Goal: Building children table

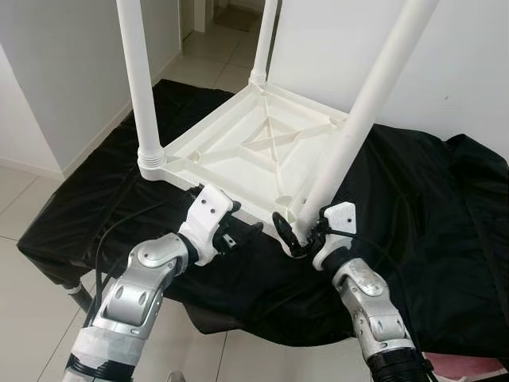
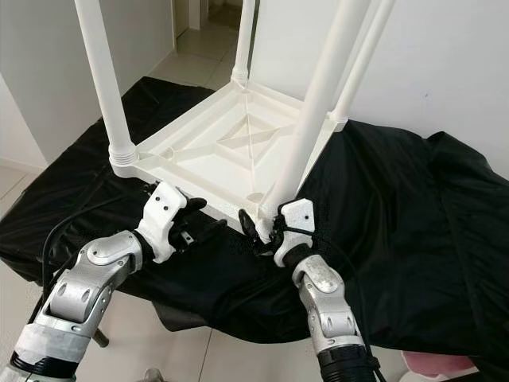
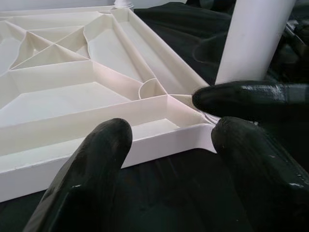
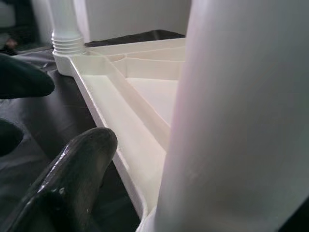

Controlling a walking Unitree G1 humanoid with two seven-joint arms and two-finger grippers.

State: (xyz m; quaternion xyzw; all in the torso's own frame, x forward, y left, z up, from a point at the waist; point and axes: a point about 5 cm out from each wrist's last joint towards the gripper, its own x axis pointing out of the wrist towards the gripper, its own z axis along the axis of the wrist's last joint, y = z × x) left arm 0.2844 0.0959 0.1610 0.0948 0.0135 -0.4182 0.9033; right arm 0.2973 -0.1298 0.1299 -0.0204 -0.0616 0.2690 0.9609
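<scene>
Tabletop (image 1: 238,147) lies upside down on black cloth (image 1: 429,207), three legs seated in far/left corners. R gripper (image 1: 296,233) is open round the fourth leg (image 1: 362,111) base, at near corner socket. L gripper (image 1: 238,231) fingers spread, just off near rim, holding nothing.

Risk: your leg leans, so pushing now could jam it or skid the top on the cloth. Brace w/ L first.

Socket itself is hidden behind the R fingers; can't tell if the leg's in.

1. I see white walls (image 1: 64,72) on both sides.
2. Pale floor tiles (image 1: 24,278) run toward a doorway at the back.
3. Black cloth (image 1: 429,231) drapes a low support.
4. Light is even and bright.
</scene>
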